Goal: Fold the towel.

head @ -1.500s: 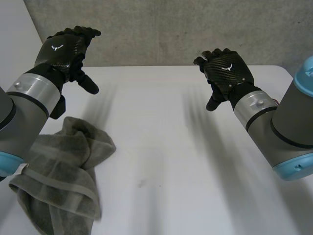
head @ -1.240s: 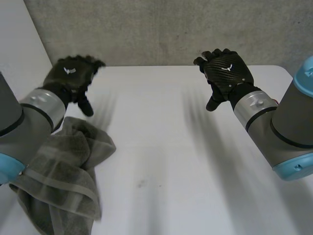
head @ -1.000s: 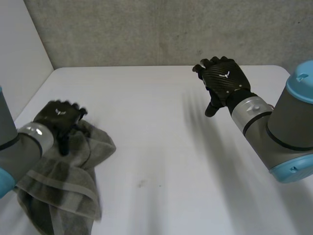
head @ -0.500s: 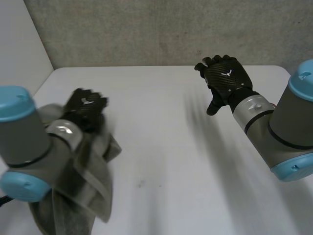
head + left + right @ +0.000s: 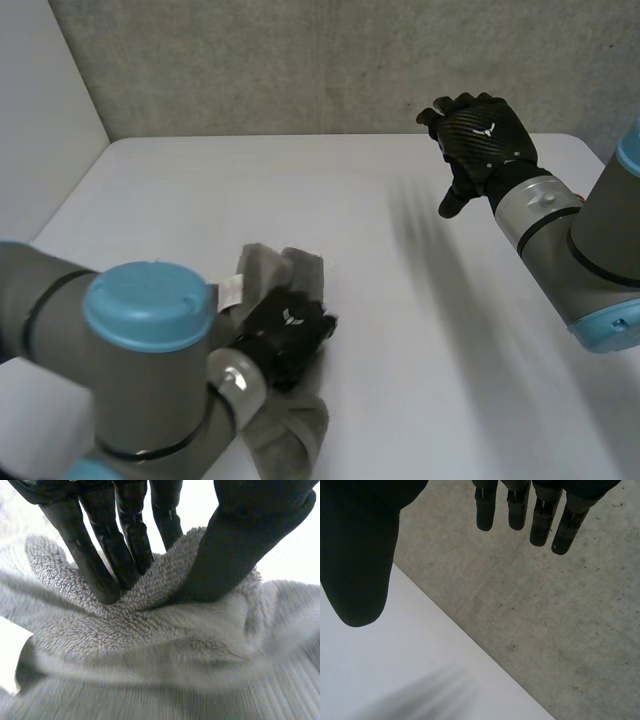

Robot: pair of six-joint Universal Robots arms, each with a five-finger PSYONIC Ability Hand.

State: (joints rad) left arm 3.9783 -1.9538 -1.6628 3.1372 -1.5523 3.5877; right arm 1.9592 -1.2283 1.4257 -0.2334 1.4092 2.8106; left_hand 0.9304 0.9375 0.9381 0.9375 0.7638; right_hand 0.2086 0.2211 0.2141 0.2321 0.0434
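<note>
Grey-green terry towel [image 5: 272,272], crumpled into a lumpy heap, not flat, no neat fold anywhere. It sits on the white table [image 5: 200,190], near-left part, right in front of the left arm [image 5: 150,370]. The far end of the heap shows two or three fat rolls side by side. The near end is a rounded wad just beside the arm's wrist. A small white tag [image 5: 230,293] sticks out on the side toward the arm.

The left hand [image 5: 285,328] is on the middle of the heap, pressed down into it. In the left wrist view its fingers [image 5: 95,555] and thumb [image 5: 240,545] dig into the cloth from opposite sides and pinch up a ridge of looped pile between them. Past that ridge the towel [image 5: 150,655] runs in soft creases, with a flatter ribbed strip across it. I can't tell whether the hand has an edge or a corner.

The right hand [image 5: 482,135] is raised over the far right of the table, well apart from the towel. The right wrist view shows its fingers [image 5: 540,515] straight and the thumb [image 5: 360,555] spread wide, holding nothing. A concrete wall [image 5: 545,630] is behind.
</note>
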